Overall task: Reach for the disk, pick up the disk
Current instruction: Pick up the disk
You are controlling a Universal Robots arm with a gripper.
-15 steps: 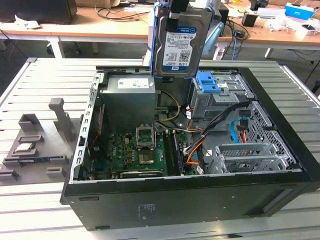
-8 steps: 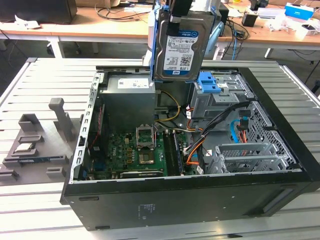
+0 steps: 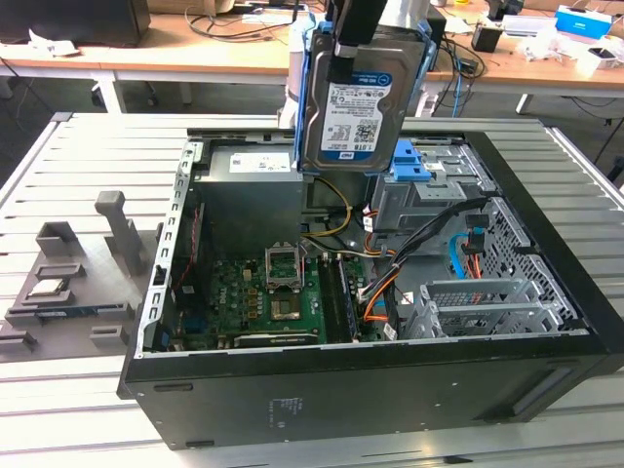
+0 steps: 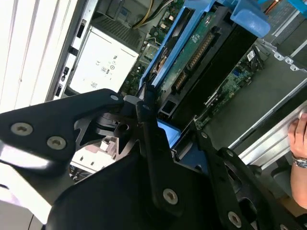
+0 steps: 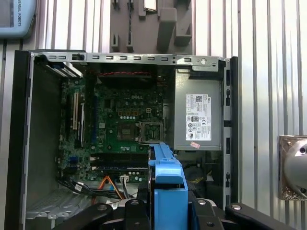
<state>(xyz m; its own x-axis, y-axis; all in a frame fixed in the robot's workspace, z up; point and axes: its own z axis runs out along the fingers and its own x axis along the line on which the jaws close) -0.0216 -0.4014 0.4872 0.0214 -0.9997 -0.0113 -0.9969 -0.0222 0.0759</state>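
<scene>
One disk (image 3: 363,102) hangs upright above the open computer case (image 3: 546,322), label facing the exterior view | gripper (image 3: 353,44) directly over it, clenched on the disk's upper edge, fingers pressing its blue carrier frame | case lies on slatted table (image 3: 68,409), grey stand (image 3: 73,283) beside it

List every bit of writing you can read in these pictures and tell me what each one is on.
Only a little text can be read with confidence.
Robot's pendant: "UNIVERSAL ROBOTS", partly cut off.
Label on the disk, held by the gripper: "1.0TB" and "WD"; fine print and barcode too small to read.
Label on the power supply: too small to read.
White marks on the side of the computer case: too small to read.
Lettering on the circuit board: "DELL"; the rest too small to read.
</scene>
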